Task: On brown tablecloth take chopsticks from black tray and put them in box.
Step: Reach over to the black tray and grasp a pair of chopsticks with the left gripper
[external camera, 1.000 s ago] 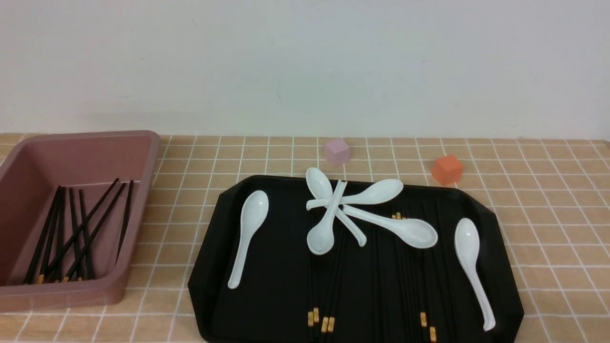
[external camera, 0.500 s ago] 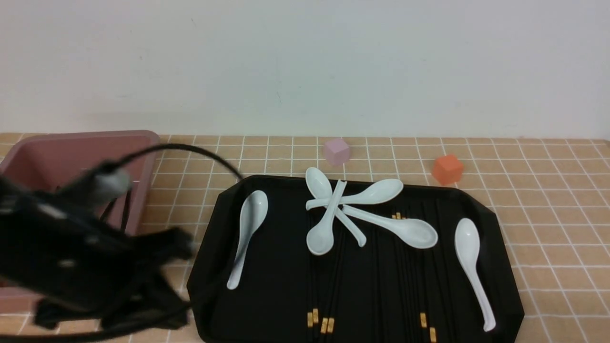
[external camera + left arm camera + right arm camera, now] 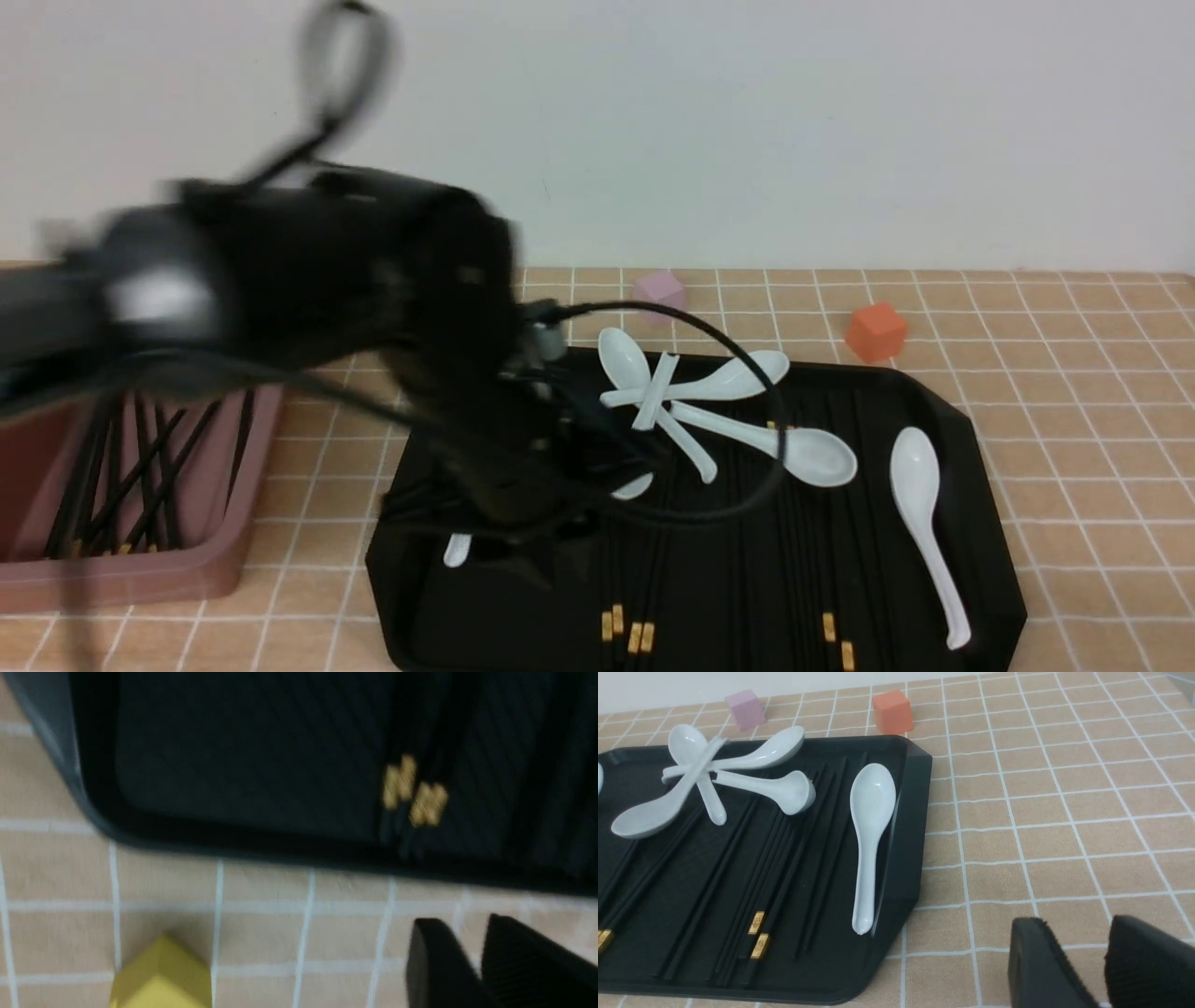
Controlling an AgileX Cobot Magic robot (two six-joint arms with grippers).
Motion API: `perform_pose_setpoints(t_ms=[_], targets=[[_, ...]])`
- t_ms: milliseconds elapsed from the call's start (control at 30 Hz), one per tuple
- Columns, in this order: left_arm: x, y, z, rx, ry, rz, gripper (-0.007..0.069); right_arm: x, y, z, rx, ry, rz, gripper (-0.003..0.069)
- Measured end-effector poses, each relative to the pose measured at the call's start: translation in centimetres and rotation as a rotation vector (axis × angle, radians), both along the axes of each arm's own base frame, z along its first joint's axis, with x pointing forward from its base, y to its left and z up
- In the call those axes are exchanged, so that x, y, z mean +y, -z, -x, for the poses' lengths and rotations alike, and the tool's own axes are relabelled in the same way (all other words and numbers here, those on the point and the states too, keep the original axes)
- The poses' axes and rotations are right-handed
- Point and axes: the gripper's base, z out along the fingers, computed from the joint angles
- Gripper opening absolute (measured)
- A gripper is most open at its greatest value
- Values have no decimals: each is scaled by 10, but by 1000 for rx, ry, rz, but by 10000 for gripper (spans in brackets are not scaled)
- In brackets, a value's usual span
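"Where is the left arm reaching?"

"The black robot arm (image 3: 448, 345), blurred, is stretching in over the deep pinkish-brown plastic box (image 3: 238, 523) and angling down over the left part of the glossy black rectangular tray (image 3: 971, 523). A black cable (image 3: 780, 420) is looping out above the tray's middle."

"And its pincer?"

"The left pincer (image 3: 472, 935) is standing slightly open, with tan-orange, white-gridded tablecloth (image 3: 261, 933) showing between its tips, and it is gripping nothing. The right pincer (image 3: 1080, 924) is also standing open, its tips pointing over cloth to the tray's right."

"Where are the chopsticks lying?"

"Long black chopsticks with gold bands (image 3: 703, 905) are lying lengthwise inside the tray. More black sticks (image 3: 145, 485) are resting in the box, which is sitting left of the tray, apart from it."

"What else are you seeing?"

"Four white ceramic soup spoons (image 3: 822, 457) are crossing or clustering at the tray's far middle, and another white spoon (image 3: 918, 495) is lying along its right side. A pink cube (image 3: 659, 291) and an orange cube (image 3: 877, 331) are sitting beyond its far rim, while a yellow cube (image 3: 161, 975) is sitting near the tray, outside it."
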Motion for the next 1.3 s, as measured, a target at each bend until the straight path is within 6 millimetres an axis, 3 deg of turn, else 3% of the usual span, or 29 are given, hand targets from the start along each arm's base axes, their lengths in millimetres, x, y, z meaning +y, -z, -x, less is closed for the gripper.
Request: perform_pose_setpoints(t_ms=[200, 533, 1300], targets=[[-21, 37, -23, 39, -11, -63, 369, 0, 0, 0, 0, 0, 0, 240], [-33, 79, -47, -38, 10, -94, 379, 0, 0, 0, 0, 0, 0, 240], [-33, 91, -54, -57, 48, -160, 356, 0, 0, 0, 0, 0, 0, 240]])
